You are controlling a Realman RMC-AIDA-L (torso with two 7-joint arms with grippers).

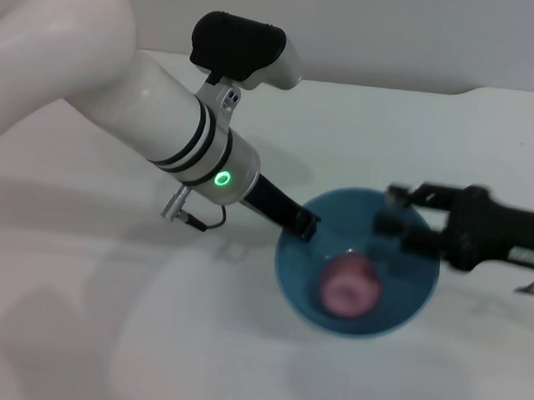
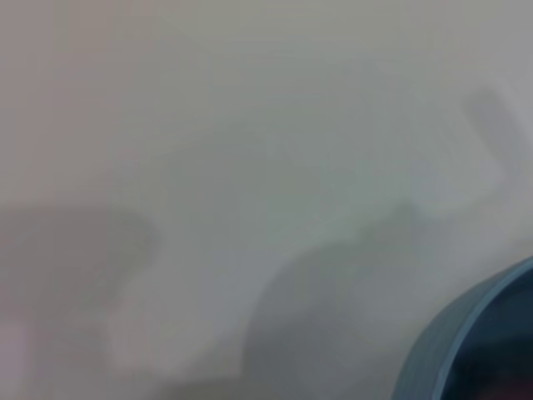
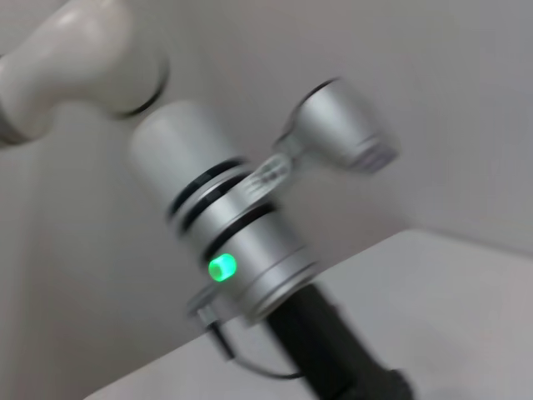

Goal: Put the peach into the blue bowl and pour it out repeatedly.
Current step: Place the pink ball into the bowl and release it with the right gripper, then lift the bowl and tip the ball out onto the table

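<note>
In the head view, the left gripper pinches the rim of the blue bowl at center right. The peach lies inside. The right gripper is partly open above the bowl's right side.

In the left wrist view, the bowl's rim shows at lower right above the white table.

In the right wrist view, only the left arm appears.

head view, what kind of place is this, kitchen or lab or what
Probably a robot test bench, not a kitchen: a bare white table against a plain wall, two robot arms, and only a blue bowl holding a peach, with the left gripper at its rim.
</note>
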